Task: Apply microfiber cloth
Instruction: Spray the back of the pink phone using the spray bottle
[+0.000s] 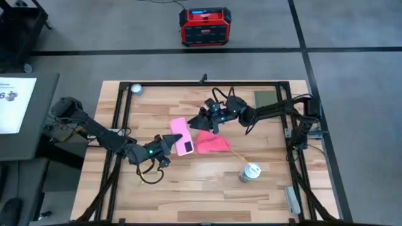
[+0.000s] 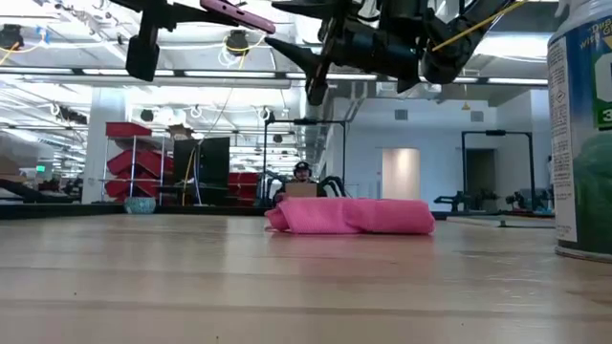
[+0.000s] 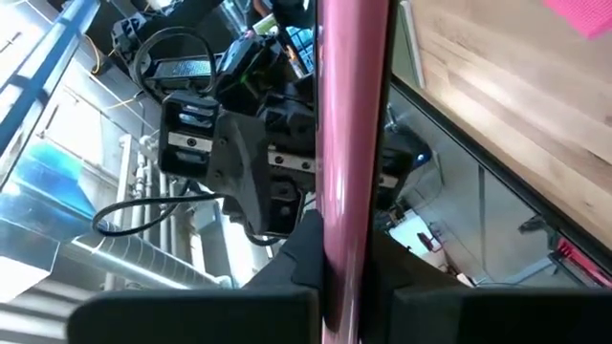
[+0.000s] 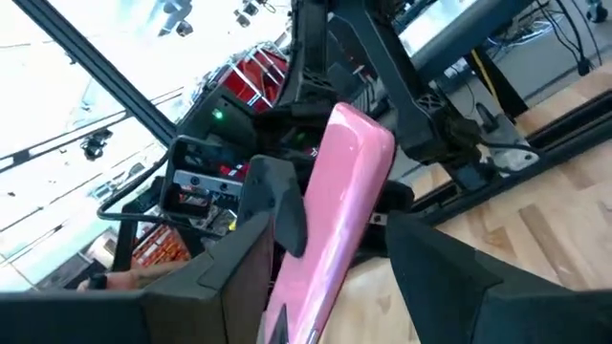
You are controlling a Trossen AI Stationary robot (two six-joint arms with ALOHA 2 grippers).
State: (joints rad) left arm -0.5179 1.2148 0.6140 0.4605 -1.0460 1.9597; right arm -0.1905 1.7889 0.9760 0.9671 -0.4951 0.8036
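The bright pink microfiber cloth point(image 1: 212, 144) lies bunched on the wooden table, near its middle point(image 2: 352, 216). No gripper touches it. Just left of it, a pale-pink phone point(image 1: 179, 130) hangs above the table with my left gripper point(image 1: 171, 142) shut on it. My right gripper point(image 1: 196, 123) comes from the right and is open. In the right wrist view its two fingers stand on either side of the phone's end point(image 4: 349, 182). I cannot tell whether a finger touches the phone. My left gripper pinches the phone between its two fingers, one on each flat face point(image 3: 337, 250), at the long side toward the table's left, near the phone's near end. The fingers come about level from the near left. The phone is lifted clear and slightly tilted point(image 2: 234, 13).
A spray can point(image 1: 250, 171) stands near the front right of the cloth and looms at the right in the low view point(image 2: 583, 124). An olive-green pad point(image 1: 265, 98) lies at the far right. A small blue-green bowl point(image 1: 136, 88) sits at the far left corner.
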